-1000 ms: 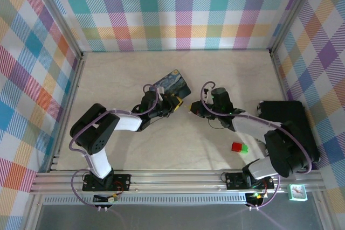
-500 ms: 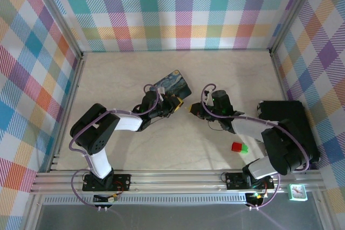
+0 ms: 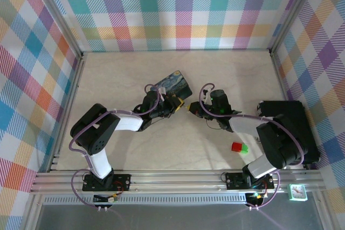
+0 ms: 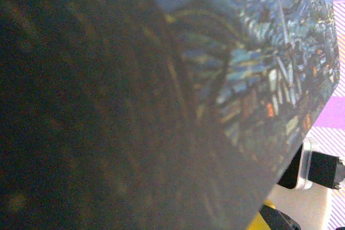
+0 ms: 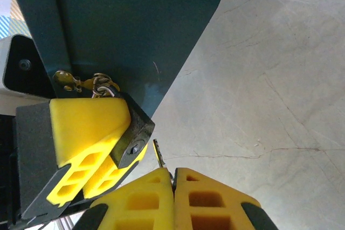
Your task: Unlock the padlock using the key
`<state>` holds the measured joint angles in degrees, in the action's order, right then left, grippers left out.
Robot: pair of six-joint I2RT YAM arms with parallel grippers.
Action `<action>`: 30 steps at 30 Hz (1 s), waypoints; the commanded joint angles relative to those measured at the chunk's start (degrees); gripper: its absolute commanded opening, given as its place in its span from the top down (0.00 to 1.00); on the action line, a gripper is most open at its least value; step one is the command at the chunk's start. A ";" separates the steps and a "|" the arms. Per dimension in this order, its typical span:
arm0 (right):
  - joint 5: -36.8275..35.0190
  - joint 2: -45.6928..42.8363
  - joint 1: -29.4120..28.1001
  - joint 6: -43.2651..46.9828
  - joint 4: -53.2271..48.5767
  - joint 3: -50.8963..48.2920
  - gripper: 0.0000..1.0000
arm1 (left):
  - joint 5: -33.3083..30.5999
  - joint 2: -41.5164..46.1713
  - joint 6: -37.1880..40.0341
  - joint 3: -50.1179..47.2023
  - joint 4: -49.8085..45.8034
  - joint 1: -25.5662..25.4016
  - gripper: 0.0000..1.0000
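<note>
1. Key (image 5: 158,153): pinched in right gripper (image 5: 173,176), jaws fully closed on it, blade tip just below padlock (image 5: 137,126), not touching.
2. Left gripper (image 5: 129,139): narrow, clamping padlock body; shackle (image 5: 105,86) hooked to tin (image 5: 124,25), above table (image 5: 269,106).
3. Risk: blade prob. off-line w/ lock. A push could skid off the body, twist key in pads, or knock lock from grip.

The padlock (image 5: 131,133), a small black block, is sitting left of centre in the right wrist view. It is lying tilted, with its keyhole face turning down and to the right. Its thin silvery shackle (image 5: 105,86) is poking out at its upper left end. The key (image 5: 158,154), a slim grey blade, is standing at lower centre, just beside the keyhole face. Its tip is pointing up and is not yet inside.
</note>
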<state>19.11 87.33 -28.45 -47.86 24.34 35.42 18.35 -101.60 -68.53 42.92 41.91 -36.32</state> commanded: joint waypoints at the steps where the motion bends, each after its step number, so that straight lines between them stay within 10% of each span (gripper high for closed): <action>1: 0.71 0.74 -0.14 -0.92 3.37 2.27 1.00 | 0.57 1.83 -0.60 0.57 0.32 -0.93 1.00; 30: 0.74 -3.83 -0.12 -1.79 -0.50 1.02 1.00 | 0.46 0.43 -0.55 1.56 1.94 -1.43 1.00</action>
<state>18.20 83.13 -28.45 -48.93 20.51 35.66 18.28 -101.60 -68.58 43.00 42.76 -36.67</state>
